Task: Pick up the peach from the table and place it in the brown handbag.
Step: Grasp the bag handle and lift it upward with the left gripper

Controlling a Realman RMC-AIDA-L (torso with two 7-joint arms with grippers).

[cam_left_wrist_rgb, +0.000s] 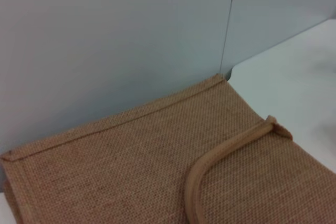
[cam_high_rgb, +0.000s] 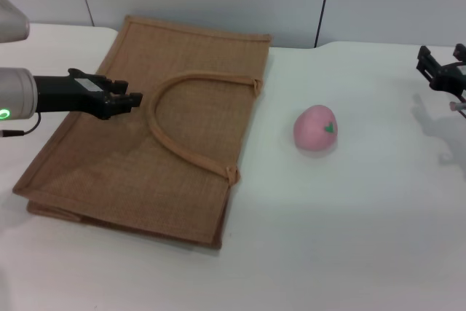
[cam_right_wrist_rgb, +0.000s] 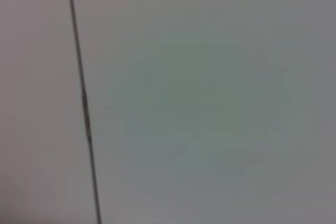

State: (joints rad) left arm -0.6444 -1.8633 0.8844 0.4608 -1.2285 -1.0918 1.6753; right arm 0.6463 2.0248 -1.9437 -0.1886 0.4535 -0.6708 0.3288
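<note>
Two arms are out, and neither has the peach (cam_high_rgb: 316, 129) yet — it sits alone on the white counter (cam_high_rgb: 349, 238), just to the right of the bag (cam_high_rgb: 145, 136) and well apart from both pincers. The left pincer (cam_high_rgb: 129, 99) hovers low over the bag's left half near the arched strap (cam_high_rgb: 191, 118); its fingers look partly open with nothing between them. The right pincer (cam_high_rgb: 443, 69) hangs at the far right edge, prongs apart and empty, with its wrist camera facing only blank wall. The bag lies flat on its side, so I'd judge it needs its mouth lifted before any fruit can go in; the left arm seems placed for that — pinching the strap or the top edge and raising it cleanly, without dragging the bag toward the peach. The right arm would then do best to come down straight over the peach and close across its widest part, since a rounded thing like that could roll away if nudged off-centre. As for the peach itself, it is a small matte pink lump, a little flattened where it rests, with a tiny green leaf mark facing right, far smaller than the tan woven bag.
</note>
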